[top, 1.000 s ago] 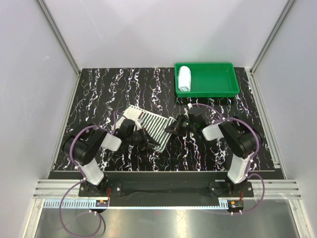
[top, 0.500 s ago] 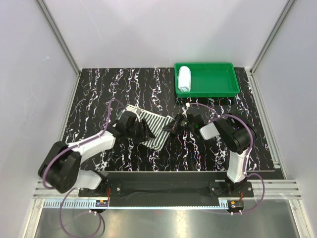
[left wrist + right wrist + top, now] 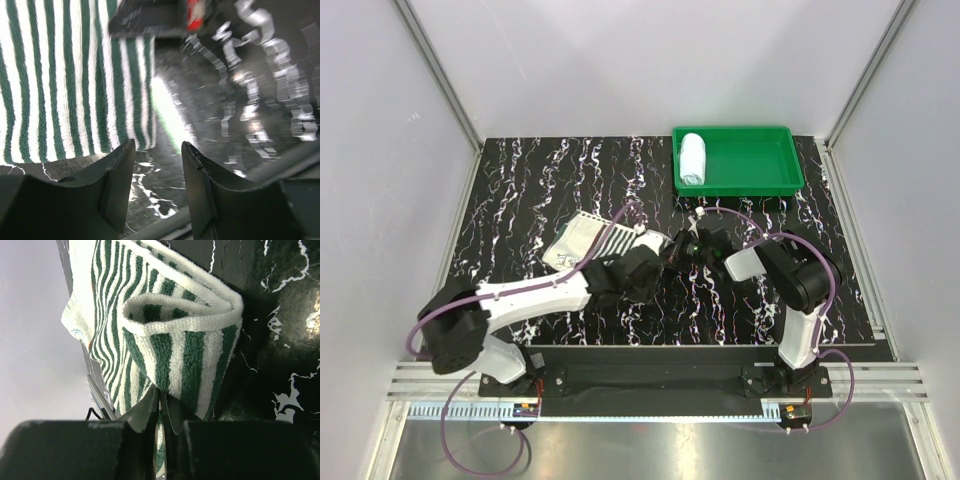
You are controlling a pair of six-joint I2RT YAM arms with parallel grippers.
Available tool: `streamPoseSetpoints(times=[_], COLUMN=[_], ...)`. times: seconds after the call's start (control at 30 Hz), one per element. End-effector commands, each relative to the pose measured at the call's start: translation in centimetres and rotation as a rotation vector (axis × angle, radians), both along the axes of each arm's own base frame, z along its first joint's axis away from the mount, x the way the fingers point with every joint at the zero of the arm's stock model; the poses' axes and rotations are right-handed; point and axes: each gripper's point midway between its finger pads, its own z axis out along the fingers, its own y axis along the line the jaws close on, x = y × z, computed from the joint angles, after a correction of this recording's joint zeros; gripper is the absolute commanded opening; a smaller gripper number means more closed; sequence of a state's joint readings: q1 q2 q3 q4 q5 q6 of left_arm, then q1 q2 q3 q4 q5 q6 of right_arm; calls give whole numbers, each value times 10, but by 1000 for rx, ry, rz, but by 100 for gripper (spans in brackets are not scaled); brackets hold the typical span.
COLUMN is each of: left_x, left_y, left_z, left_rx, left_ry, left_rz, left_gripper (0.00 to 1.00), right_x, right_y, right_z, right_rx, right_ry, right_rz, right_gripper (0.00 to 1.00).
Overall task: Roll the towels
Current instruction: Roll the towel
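We see the striped towel [image 3: 595, 238] lying near the middle of the bench [image 3: 520, 180], green and white in the wrist views; 1 end is folded over into a loose loop; the right gripper [image 3: 161, 405] is pinched tight on that folded lip, the loop bulging just above its fingers. The left gripper [image 3: 157, 150] hangs with its jaws apart and nothing between them, low over the towel's side edge, close to the right gripper. The pale blue towel [image 3: 692, 158] sits rolled in the green tray [image 3: 785, 160] at the far right corner, so we judge 1 of 2 towels done and this roll barely begun.

What worries us: the right pinch takes only the lip, so a pull or twist could let the loop spring flat; held at 1 side only, the roll may wind crooked; the 2 grippers work so near each other that a careless reach could knock them together; the left jaws, closing here, could catch just 1 layer and drag the flat part.
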State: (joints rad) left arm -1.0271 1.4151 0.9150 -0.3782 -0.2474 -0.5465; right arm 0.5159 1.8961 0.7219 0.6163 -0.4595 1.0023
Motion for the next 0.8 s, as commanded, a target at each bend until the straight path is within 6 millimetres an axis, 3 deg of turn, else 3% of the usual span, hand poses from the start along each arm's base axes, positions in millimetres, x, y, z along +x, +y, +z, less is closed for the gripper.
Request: streamPoseSetpoints(times=[0.0,0.17,0.5,0.77], left_x=[9,10,17,14], left_y=[3,-6,9,24], left_z=[-11,-26,-53,-77], left_rx=[100,134,261,329], left_ry=[-65,-68,-69,-65], left_rz=[2,-11,33,34], left_gripper=[46,46,47,64], right_x=[-6,-8,-11,-11], right_y=[-15,-16,-17,-17], right_z=[-22,-24,-26,-24], right_rx=[-103,-112,-122,-134], right_ry=[48,54,62,61], right_rz=[-22,-16,-8,4], right_gripper=[10,9,9,9])
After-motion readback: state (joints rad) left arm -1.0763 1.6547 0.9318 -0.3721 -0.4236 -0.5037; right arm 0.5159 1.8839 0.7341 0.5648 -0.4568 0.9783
